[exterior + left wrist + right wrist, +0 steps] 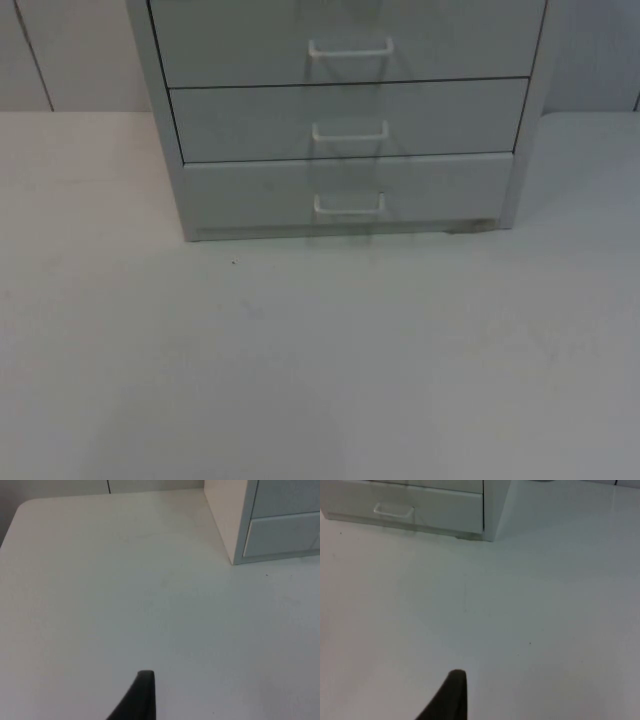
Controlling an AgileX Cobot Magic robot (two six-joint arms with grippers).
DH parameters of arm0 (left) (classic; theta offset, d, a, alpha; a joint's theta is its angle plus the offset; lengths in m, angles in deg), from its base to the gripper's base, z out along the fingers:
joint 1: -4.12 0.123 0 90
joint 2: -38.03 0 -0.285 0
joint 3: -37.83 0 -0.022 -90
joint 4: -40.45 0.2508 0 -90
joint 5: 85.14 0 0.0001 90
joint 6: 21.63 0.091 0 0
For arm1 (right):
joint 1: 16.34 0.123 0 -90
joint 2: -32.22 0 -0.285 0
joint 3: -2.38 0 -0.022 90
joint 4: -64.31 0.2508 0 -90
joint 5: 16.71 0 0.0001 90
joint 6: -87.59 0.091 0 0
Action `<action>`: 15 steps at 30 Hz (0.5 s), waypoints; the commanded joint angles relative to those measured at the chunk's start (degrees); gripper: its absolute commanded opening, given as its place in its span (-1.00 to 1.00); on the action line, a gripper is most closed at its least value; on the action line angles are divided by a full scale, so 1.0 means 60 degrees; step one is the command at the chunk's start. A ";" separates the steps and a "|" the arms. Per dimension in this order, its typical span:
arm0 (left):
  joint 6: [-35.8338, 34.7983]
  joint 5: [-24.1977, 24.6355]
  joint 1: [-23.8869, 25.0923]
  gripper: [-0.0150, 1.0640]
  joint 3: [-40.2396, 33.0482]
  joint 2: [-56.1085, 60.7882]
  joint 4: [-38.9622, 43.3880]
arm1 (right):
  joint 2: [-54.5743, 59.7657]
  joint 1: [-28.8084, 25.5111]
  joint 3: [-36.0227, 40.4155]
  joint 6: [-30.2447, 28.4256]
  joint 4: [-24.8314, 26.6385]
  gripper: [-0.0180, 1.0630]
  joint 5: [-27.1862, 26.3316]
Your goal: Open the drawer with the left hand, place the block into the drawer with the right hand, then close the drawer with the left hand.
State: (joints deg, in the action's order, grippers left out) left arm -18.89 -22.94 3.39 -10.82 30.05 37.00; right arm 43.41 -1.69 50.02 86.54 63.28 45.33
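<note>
A grey drawer cabinet (340,110) stands at the 12 o'clock end of the white tabletop (320,370), against the grey partition wall (60,50), its three drawers all shut flush. Each carries a white handle: the top drawer's handle (350,48), the middle drawer's handle (350,131) and the bottom drawer (345,190) with its handle (349,205). The left claw (137,700) hangs over bare tabletop, the cabinet's near corner (239,555) well apart from it. The right claw (447,697) hangs likewise, facing the bottom drawer's front (420,510). How wide either claw stands, I cannot tell.
</note>
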 commanded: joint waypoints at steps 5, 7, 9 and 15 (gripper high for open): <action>-0.0051 -0.0097 0.0032 0.97 -0.0036 0.0031 -0.0045 | -0.0048 0.0000 0.0007 0.0023 -0.0012 0.98 -0.0050; -0.0034 -0.0097 0.0032 0.97 -0.0036 0.0031 -0.0026 | -0.0048 0.0000 0.0007 0.0023 -0.0012 0.98 -0.0050; -0.0034 -0.0097 0.0032 0.97 -0.0036 0.0031 -0.0026 | -0.0048 -0.0018 0.0007 0.0023 -0.0012 0.98 -0.0048; -0.0034 -0.0097 0.0032 0.97 -0.0036 0.0031 -0.0026 | -0.0064 -0.0299 0.0007 0.0023 0.0009 0.98 -0.0048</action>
State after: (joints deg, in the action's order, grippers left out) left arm -19.00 -22.94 3.39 -10.82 30.05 37.00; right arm 43.41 -1.99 50.02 86.54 63.28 45.33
